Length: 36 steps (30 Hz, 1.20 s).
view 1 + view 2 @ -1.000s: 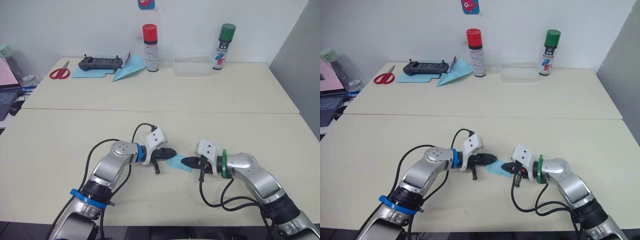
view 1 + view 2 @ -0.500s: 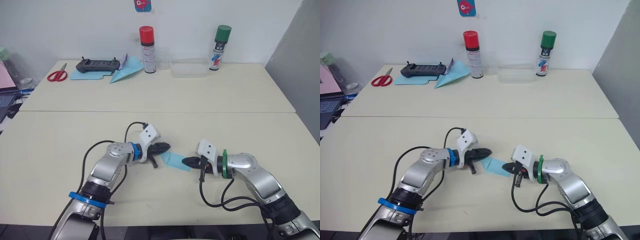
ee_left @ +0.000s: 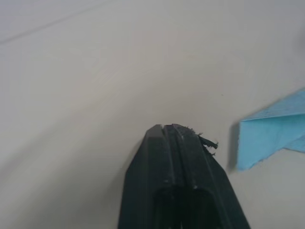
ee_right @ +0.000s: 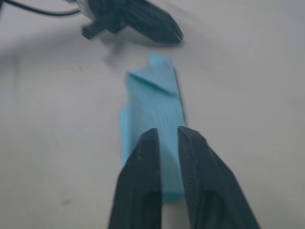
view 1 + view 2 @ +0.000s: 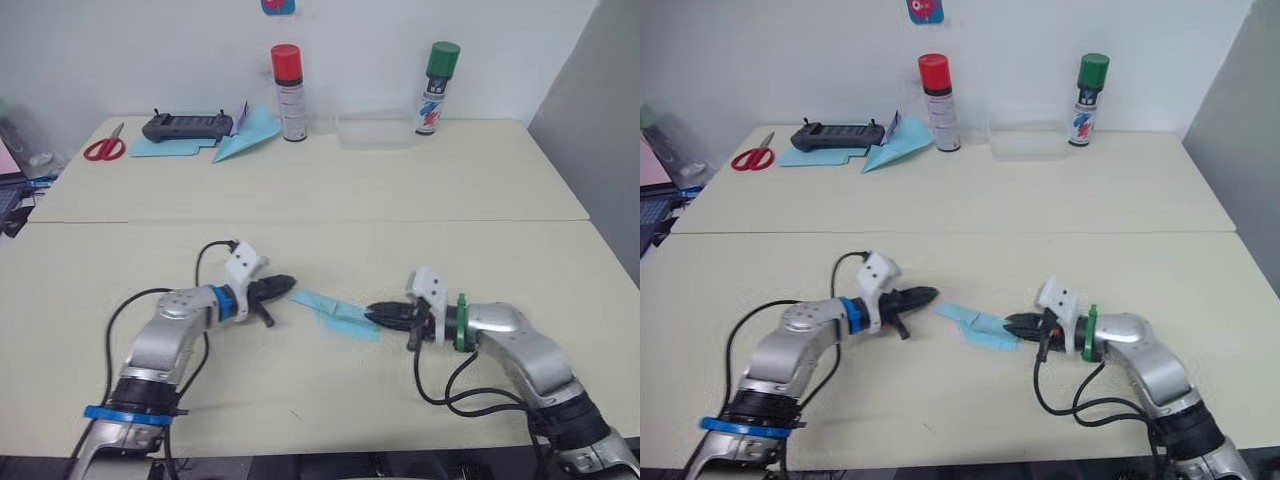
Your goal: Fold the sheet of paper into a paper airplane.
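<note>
Right gripper (image 5: 378, 315) hovers just above the folded sheet of paper (image 5: 335, 311) at its near end; left gripper (image 5: 288, 284), fingers together, sits just beside its far tip.

Along the far edge of the cream table (image 5: 300, 190): red scissors (image 5: 101, 148), black controller (image 5: 188, 126) lying on flat blue sheets (image 5: 165, 148), teal paper dart (image 5: 247, 137) with a pale slip just beside. Red-capped spray can (image 5: 286, 79) upright next to the dart. Further right, possibly a clear shallow tray (image 5: 377, 131), then green-capped spray can (image 5: 436, 87).
</note>
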Each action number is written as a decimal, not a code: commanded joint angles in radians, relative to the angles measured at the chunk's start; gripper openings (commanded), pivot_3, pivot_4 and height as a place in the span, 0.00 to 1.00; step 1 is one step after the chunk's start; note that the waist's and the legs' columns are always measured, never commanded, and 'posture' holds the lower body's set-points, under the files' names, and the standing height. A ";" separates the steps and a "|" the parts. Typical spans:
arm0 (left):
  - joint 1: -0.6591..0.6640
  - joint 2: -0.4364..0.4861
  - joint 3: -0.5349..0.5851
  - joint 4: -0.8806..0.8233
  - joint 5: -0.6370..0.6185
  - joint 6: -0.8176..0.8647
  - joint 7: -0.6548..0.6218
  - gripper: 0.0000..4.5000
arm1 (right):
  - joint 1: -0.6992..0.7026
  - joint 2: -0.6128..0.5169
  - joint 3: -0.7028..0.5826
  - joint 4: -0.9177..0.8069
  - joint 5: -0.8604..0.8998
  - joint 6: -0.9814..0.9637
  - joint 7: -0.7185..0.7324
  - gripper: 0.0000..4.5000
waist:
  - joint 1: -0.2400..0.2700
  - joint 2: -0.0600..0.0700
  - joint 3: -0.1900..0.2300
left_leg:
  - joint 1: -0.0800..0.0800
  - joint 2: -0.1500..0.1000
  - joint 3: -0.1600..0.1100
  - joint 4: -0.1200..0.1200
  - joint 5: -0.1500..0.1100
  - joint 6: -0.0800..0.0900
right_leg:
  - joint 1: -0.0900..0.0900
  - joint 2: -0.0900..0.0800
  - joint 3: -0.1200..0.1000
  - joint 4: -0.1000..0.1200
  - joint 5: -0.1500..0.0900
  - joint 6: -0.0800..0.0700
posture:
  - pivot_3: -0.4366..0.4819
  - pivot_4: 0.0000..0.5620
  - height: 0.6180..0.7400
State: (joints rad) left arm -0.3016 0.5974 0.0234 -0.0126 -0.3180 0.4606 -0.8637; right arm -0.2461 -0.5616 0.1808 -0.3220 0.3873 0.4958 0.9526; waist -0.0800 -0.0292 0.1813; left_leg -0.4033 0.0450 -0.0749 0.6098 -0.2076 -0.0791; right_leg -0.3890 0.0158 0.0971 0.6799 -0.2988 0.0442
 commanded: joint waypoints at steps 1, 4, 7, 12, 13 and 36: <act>0.057 0.064 0.067 -0.164 -0.076 0.008 -0.063 0.30 | -0.001 -0.050 -0.077 -0.119 0.105 0.028 0.053 0.45 | 0.005 0.000 0.000 | 0.000 0.000 0.000 0.000 0.000 0.000 | 0.000 0.000 0.000 -0.001 0.000 0.000 | 0.48 0.27 1.00; 0.131 0.123 0.098 -0.273 -0.111 -0.002 -0.111 0.51 | 0.019 -0.093 -0.098 -0.165 0.138 0.044 0.068 0.70 | 0.011 0.000 0.000 | 0.000 0.000 0.001 -0.001 -0.002 -0.003 | 0.000 -0.001 0.000 -0.001 -0.003 0.001 | 0.48 0.27 1.00; 0.213 0.160 0.109 -0.370 -0.097 -0.097 -0.150 0.73 | 0.066 -0.152 -0.074 -0.196 0.127 0.013 0.125 0.78 | 0.022 0.000 0.002 | 0.000 0.000 0.001 -0.002 -0.003 -0.003 | 0.000 -0.001 0.000 -0.001 -0.004 -0.001 | 0.48 0.27 1.00; 0.332 0.162 0.119 -0.470 -0.086 -0.197 -0.158 1.00 | 0.118 -0.158 -0.005 -0.166 0.012 -0.116 0.126 0.46 | 0.025 0.000 0.003 | 0.001 0.000 0.001 -0.001 -0.003 -0.003 | 0.000 -0.001 0.000 -0.001 -0.005 -0.002 | 0.48 0.27 1.00; 0.351 0.160 0.121 -0.477 -0.081 -0.217 -0.157 1.00 | 0.127 -0.155 0.010 -0.164 -0.008 -0.136 0.118 0.39 | 0.024 0.000 0.003 | 0.001 0.000 0.001 -0.001 -0.003 -0.003 | 0.001 -0.001 0.001 -0.001 -0.005 -0.002 | 0.48 0.27 1.00; 0.375 0.155 0.110 -0.594 -0.198 -0.097 -0.069 1.00 | 0.006 0.061 0.116 0.172 -0.330 -0.285 -0.129 0.23 | 0.024 0.001 0.003 | 0.002 0.000 0.002 0.000 -0.003 -0.003 | 0.001 -0.001 0.001 0.001 -0.004 -0.002 | 0.48 0.27 1.00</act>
State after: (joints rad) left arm 0.0721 0.7432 0.1152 -0.5651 -0.4755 0.3402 -0.9298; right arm -0.2289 -0.4982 0.3001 -0.1404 0.0523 0.2108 0.8104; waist -0.0562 -0.0286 0.1843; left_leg -0.4007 0.0455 -0.0727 0.6097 -0.2105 -0.0823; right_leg -0.3877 0.0151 0.0983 0.6808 -0.3033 0.0427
